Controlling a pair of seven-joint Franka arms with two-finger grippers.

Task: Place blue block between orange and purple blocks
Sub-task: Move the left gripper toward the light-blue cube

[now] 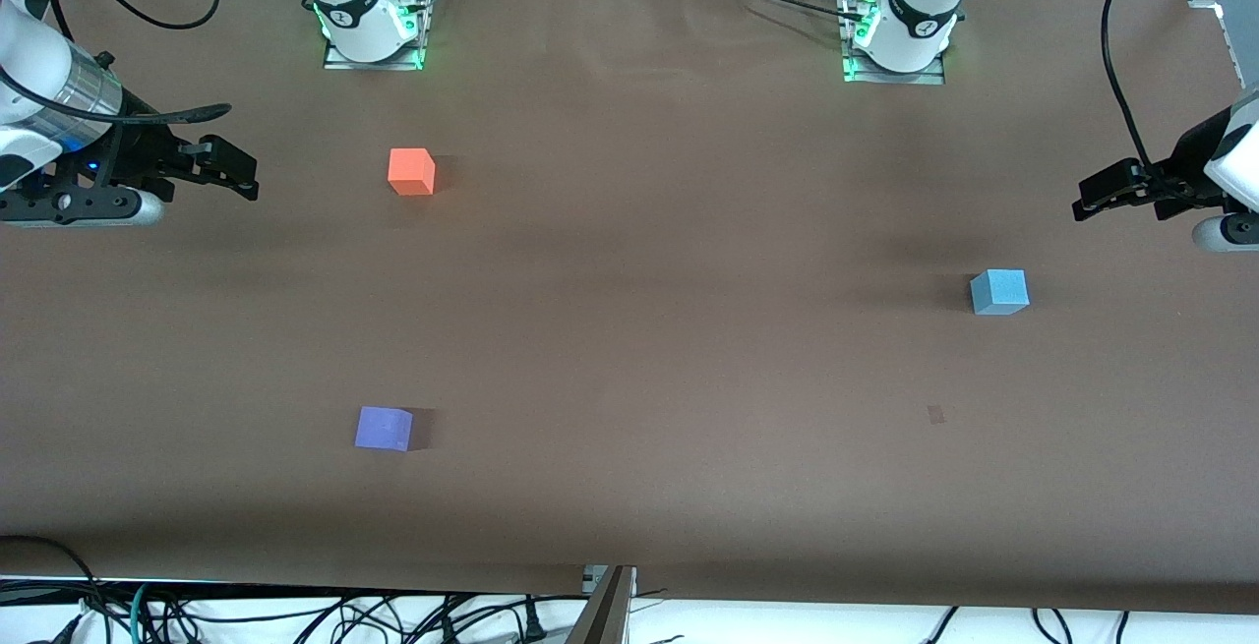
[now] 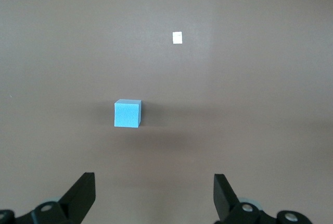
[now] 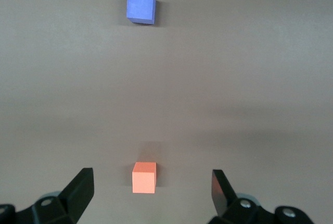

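The blue block sits on the brown table toward the left arm's end; it also shows in the left wrist view. The orange block sits toward the right arm's end, and the purple block sits nearer the front camera than it. Both show in the right wrist view, the orange block and the purple block. My left gripper hovers open and empty over the table at the left arm's end, its fingers wide apart. My right gripper hovers open and empty over the right arm's end, its fingers wide apart.
The two arm bases stand along the table's edge farthest from the front camera. A small tape mark lies nearer the front camera than the blue block; it shows white in the left wrist view. Cables hang past the table's nearest edge.
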